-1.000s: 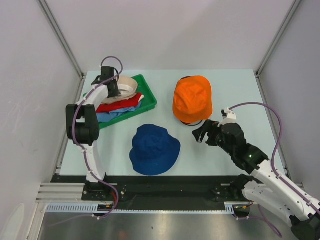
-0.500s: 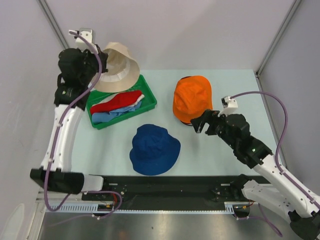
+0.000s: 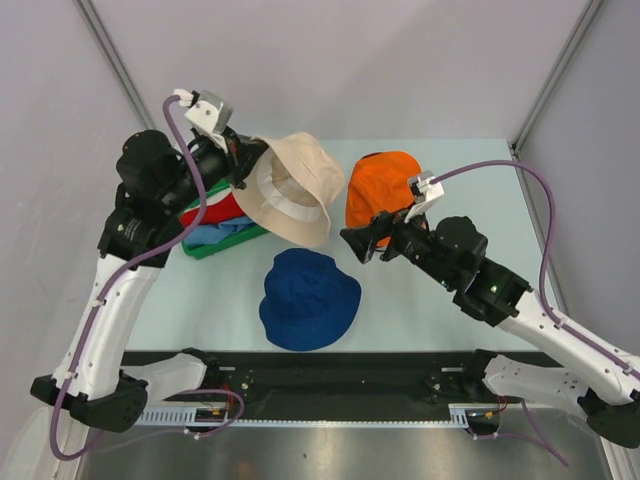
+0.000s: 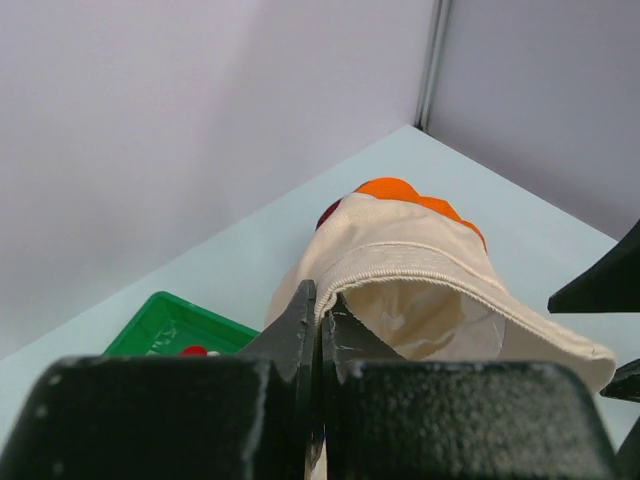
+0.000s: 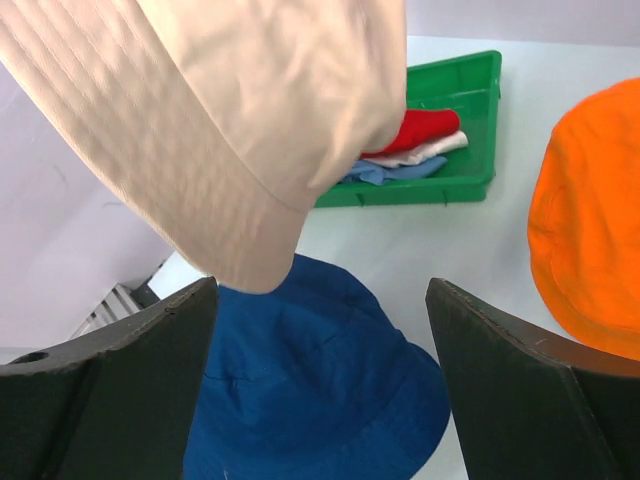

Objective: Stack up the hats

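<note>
A: Where's the beige hat (image 3: pixel 290 195)?
B: Aloft, brim pinched in the closed left claw (image 4: pixel 318 320); the orange hat (image 3: pixel 385 185) lies rightward on the table (image 3: pixel 450 170).
A: Right claw (image 3: pixel 360 238)?
B: Wide open, empty, just beside the orange.

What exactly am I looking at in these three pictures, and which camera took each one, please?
This is a robot with two arms bolted to a pale table. One picture looks down from above; the other two come from a camera on each wrist. The left gripper is shut on the brim of a beige fabric bucket hat, holding it in the air. The right gripper is open and empty, near an orange fabric bucket hat. A navy fabric bucket hat lies flat on the table, and a green plastic tray holds a red cloth, a white cloth and a light blue cloth.
</note>
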You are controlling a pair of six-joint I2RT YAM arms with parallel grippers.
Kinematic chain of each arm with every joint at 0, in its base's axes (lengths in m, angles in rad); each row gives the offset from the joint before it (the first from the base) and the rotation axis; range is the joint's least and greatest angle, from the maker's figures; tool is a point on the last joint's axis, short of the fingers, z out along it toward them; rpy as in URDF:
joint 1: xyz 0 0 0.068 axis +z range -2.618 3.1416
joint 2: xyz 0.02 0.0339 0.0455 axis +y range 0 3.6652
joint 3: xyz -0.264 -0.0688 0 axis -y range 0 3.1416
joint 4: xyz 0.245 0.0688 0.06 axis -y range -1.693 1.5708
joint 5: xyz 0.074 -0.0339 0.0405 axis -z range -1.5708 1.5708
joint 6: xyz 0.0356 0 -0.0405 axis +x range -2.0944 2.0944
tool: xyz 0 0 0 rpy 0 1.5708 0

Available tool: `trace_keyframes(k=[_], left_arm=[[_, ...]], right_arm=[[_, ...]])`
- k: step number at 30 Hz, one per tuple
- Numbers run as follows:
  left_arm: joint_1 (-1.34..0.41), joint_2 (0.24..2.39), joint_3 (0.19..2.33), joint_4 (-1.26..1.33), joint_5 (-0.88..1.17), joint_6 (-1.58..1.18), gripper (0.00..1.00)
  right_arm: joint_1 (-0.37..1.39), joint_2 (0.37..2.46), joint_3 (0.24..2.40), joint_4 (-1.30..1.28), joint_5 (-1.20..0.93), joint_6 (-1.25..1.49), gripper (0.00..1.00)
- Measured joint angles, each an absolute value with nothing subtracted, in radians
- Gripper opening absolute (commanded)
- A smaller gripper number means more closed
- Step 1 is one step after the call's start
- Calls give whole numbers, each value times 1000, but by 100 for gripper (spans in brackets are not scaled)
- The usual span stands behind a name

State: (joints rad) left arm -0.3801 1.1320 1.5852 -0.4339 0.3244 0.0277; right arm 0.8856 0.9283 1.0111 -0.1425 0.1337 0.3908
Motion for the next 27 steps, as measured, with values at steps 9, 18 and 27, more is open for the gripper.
trace_keyframes(k=[9, 18, 27], left_arm=[[-487, 1168, 1587, -459, 228, 37, 0], [-534, 1258, 1653, -476, 157, 55, 0], [-543, 1274, 1680, -478, 149, 78, 0]], right_arm=[[945, 863, 1011, -125, 171, 378, 91], [973, 989, 1033, -92, 179, 342, 91], [970, 1105, 1091, -92, 308, 281, 73]])
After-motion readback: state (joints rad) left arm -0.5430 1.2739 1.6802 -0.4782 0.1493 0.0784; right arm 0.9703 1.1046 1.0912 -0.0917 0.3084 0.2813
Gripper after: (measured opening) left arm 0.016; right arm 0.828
